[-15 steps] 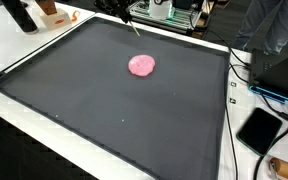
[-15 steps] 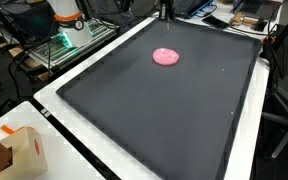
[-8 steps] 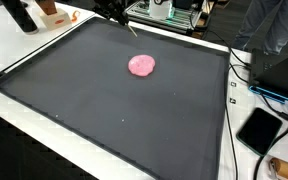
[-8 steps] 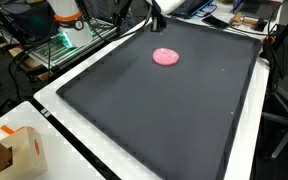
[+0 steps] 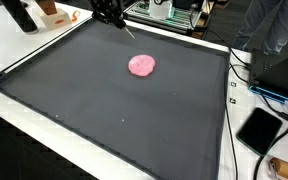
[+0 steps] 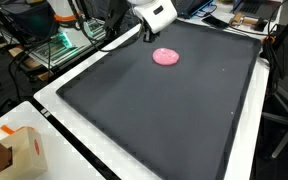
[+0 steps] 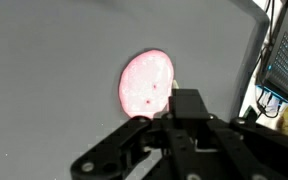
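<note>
- The claw (image 6: 146,35) is dropping in from the far edge, sitting lower than a second ago, so the gap to the disc is shrinking. I cannot tell whether its fingers are apart or together.
- The pink disc (image 6: 165,56) is lying flat just beside the claw, untouched.
- The black tray (image 6: 134,110) beneath the claw is holding only that disc.

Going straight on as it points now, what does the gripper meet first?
Probably the flat round pink disc just beyond the gripper; depth is unclear, perhaps the dark mat beside it.
</note>
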`<control>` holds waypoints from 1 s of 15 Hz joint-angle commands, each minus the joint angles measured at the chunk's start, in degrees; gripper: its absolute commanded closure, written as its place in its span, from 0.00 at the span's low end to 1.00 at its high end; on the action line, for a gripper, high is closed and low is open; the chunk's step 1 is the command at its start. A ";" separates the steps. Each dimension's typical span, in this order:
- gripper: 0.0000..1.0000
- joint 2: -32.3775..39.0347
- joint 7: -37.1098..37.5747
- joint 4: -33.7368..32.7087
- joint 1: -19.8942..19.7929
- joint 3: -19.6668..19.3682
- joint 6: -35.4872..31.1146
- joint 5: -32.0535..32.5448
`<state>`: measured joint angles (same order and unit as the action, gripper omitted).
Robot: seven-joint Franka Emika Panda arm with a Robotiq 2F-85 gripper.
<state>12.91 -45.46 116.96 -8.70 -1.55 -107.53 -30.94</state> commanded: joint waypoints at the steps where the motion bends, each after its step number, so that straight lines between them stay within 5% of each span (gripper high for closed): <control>1: 0.97 1.49 -1.40 -0.27 -0.98 -0.22 1.10 -1.11; 15: 0.97 5.16 0.84 -0.98 -1.61 -0.09 -2.62 -0.31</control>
<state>16.88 -45.33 116.83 -10.01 -1.70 -109.12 -30.94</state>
